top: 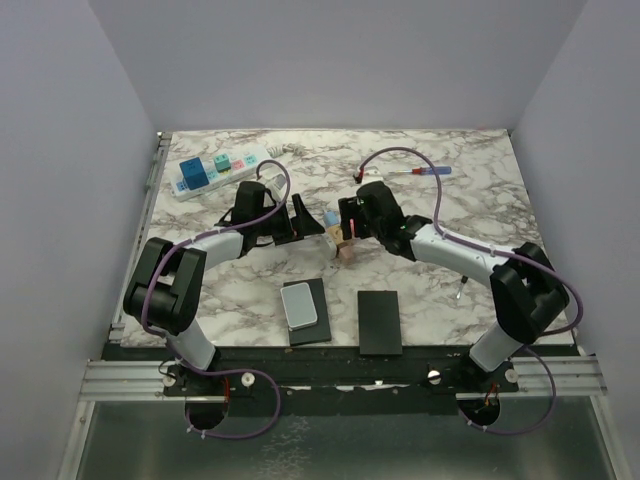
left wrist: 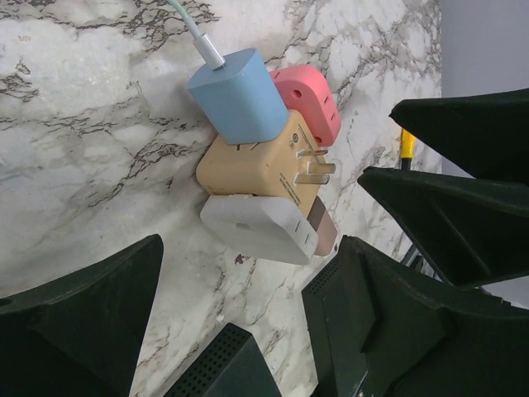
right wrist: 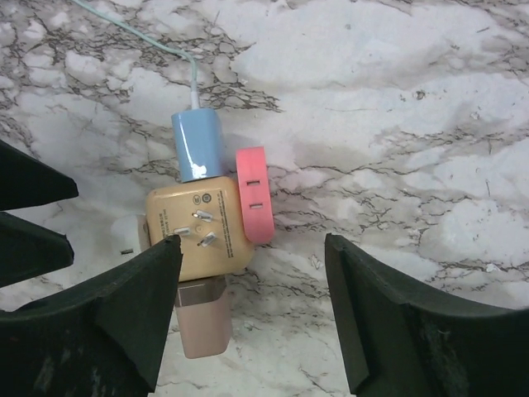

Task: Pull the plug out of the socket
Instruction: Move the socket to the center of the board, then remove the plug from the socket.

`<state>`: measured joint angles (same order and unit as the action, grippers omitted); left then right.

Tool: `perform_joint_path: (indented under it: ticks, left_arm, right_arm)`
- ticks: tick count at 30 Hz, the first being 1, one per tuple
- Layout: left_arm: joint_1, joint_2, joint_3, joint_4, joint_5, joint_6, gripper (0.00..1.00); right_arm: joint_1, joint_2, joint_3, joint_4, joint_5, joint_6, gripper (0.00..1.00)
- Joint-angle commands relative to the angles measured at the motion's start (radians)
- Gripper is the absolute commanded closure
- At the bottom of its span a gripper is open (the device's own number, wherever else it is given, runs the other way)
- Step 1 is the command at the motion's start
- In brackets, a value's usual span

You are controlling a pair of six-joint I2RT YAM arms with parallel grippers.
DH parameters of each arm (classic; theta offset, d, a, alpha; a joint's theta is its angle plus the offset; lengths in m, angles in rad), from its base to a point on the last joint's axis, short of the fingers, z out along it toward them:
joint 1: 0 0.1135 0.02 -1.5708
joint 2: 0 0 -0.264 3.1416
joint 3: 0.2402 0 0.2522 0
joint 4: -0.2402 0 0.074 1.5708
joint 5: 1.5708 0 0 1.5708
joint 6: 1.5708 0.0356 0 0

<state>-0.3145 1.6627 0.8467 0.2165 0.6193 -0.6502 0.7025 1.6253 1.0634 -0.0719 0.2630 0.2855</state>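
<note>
Soft, even overhead light leaves the marble tabletop (top: 440, 290) bright, with faint shadows only. Wrist views are sharp at centre; the black fingers (right wrist: 124, 314) at 7 o'clock lose detail.

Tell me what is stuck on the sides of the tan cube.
A blue charger with a cable, a pink plug, a white block and a dusty-pink block. Metal prongs face up. The cube hides its underside.

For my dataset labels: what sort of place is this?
Probably a robotics lab test cell: a marble-patterned table enclosed by plain walls, with the left arm and right arm bolted to a metal rail at its near edge.
</note>
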Motion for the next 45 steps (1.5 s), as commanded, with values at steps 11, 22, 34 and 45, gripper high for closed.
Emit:
perform_joint_path:
  ticks: [11,22,34,45]
  left_arm:
    - [-0.024,-0.003,-0.008,-0.003,0.002,0.015,0.09]
    - [-0.050,0.015,-0.001,-0.005,0.007,0.020,0.09]
    - [-0.066,0.041,0.000,0.003,-0.023,-0.001,0.09]
    - [-0.132,0.056,-0.061,0.271,-0.118,-0.219,0.07]
  right_arm:
    - [-0.026,0.098,0.075,-0.047,-0.019,-0.057,0.42]
    - [-0.028,0.126,0.042,0.019,-0.037,-0.064,0.54]
    - [-0.028,0.068,-0.127,0.158,-0.050,-0.013,0.88]
    - [-0.028,-0.025,-0.262,0.257,-0.034,0.089,1.00]
